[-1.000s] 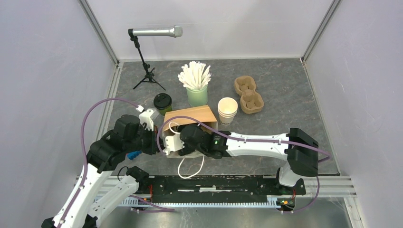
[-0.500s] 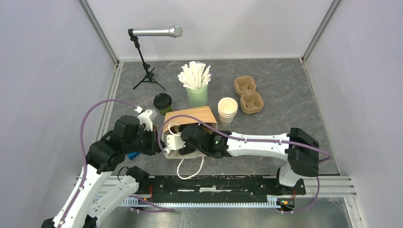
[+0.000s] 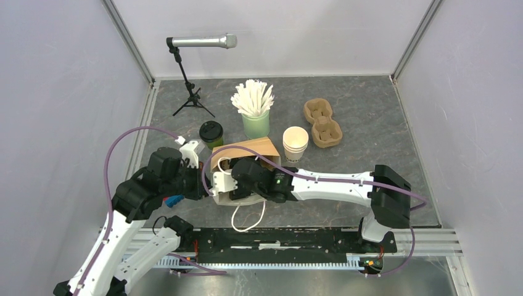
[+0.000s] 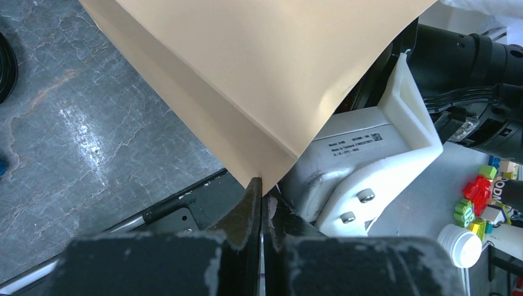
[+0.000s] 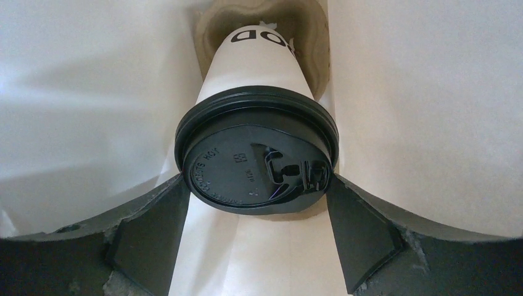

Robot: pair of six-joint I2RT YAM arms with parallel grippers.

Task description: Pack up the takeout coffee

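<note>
The white cup (image 5: 256,68) with dark print and a black lid (image 5: 256,163) lies inside the brown paper bag (image 3: 250,149), its base in a cardboard holder (image 5: 311,28) deep in the bag. My right gripper (image 5: 256,185) is inside the bag, its fingers (image 5: 154,228) closed on the cup just under the lid. My left gripper (image 4: 264,191) is shut on a corner of the bag's paper (image 4: 259,74) at the bag's left side. The olive-green cup (image 3: 211,133) with a black lid stands on the table just left of the bag.
A mint-green cup of white sticks (image 3: 255,120) stands behind the bag, with a stack of lidless cream cups (image 3: 295,145) at its right. A cardboard cup carrier (image 3: 322,122) lies at the back right. A microphone stand (image 3: 192,98) is at the back left. The bag's white handle (image 3: 247,219) lies towards the near edge.
My right arm is still in the bag with the white cup. The left arm still holds the bag's corner.
</note>
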